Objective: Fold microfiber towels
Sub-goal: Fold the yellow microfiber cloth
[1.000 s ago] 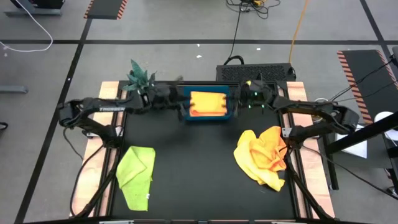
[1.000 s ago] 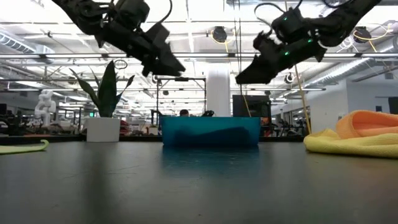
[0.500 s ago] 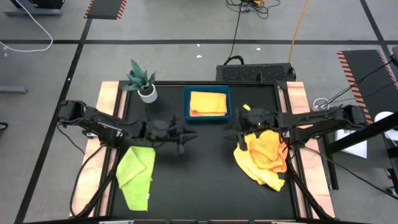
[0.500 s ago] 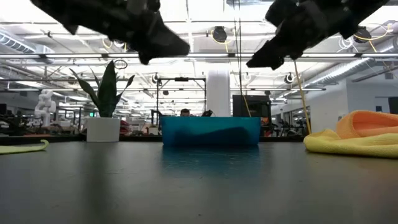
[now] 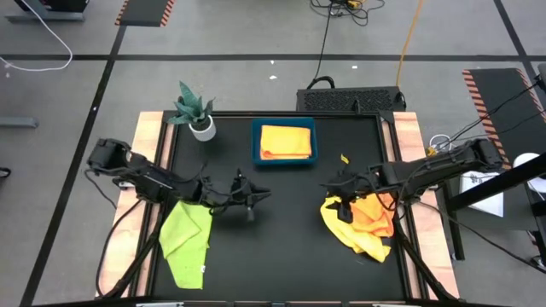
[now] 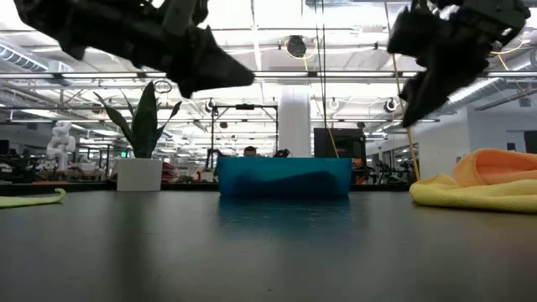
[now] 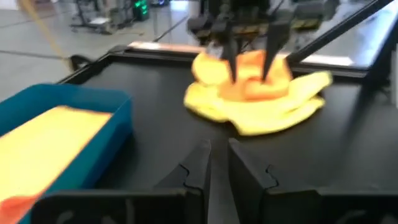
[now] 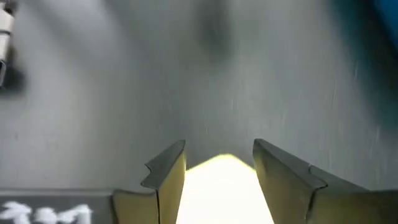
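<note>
Left gripper (image 5: 256, 198) beside lime towel (image 5: 186, 238), right gripper (image 5: 334, 189) over yellow-orange towels (image 5: 368, 223)
</note>
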